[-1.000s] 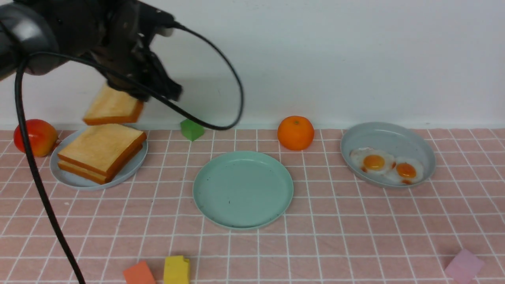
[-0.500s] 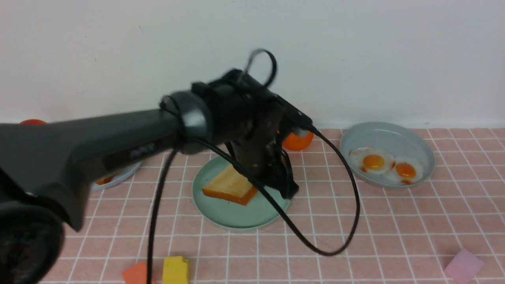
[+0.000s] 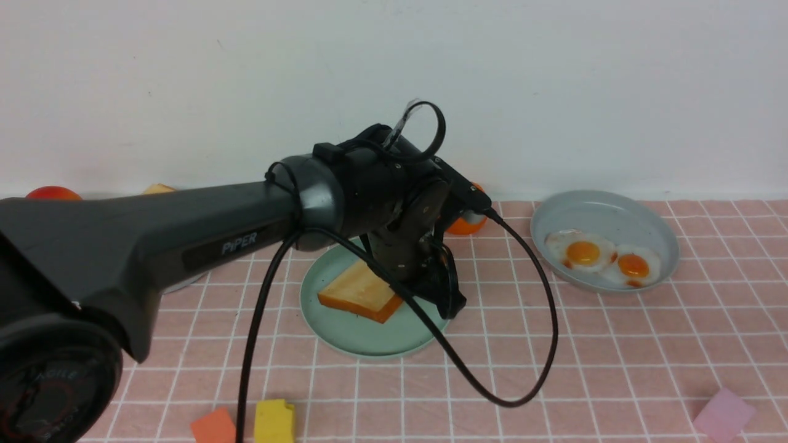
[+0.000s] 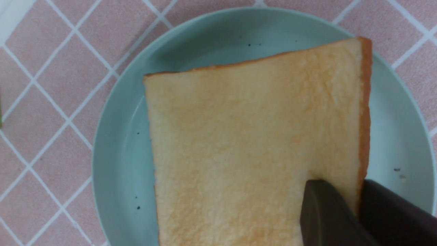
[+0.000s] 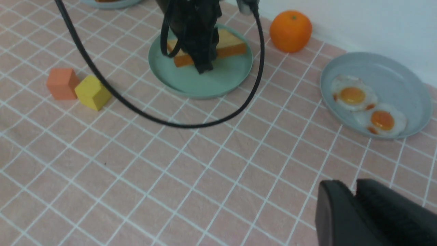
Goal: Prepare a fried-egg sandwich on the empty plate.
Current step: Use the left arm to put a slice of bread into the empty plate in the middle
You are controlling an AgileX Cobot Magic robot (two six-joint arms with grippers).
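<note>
Where the toast slice (image 4: 245, 143) lies: on the empty plate (image 3: 369, 335), toward its far left part in the front view. It is the bottom layer of a fried-egg sandwich that is not yet built. You cannot tell whether it rests quite flat.
Your left hand (image 4: 344, 194): closed on that slice at one corner, one finger on the top face and the other past the crust edge.
Your right hand (image 5: 348, 191): over bare counter (image 3: 615, 357), well apart from every plate, its fingers close together with nothing between them.
Toast handling: judge it light, spongy and rough-faced, so unlikely to slip. Pinch it at a crust edge and expect some sag from a corner hold.
Egg handling: judge the fried eggs (image 3: 583, 252) thin, floppy and smooth. They touch at their whites in the grey dish (image 3: 606, 206), so take one by its outer white rim, clear of the yolk, or both may lift together.
Count, toast: one slice on the empty plate. More sits on the pale blue-grey plate (image 5: 119, 4), mostly hidden, so you cannot tell how many.
Count, eggs: two.
Count, plates: three.
Count, the rest: one orange (image 5: 290, 30), one apple and four blocks, namely an orange block (image 3: 215, 427), a yellow block (image 3: 275, 421), a pink block (image 3: 723, 415) and a green block.
</note>
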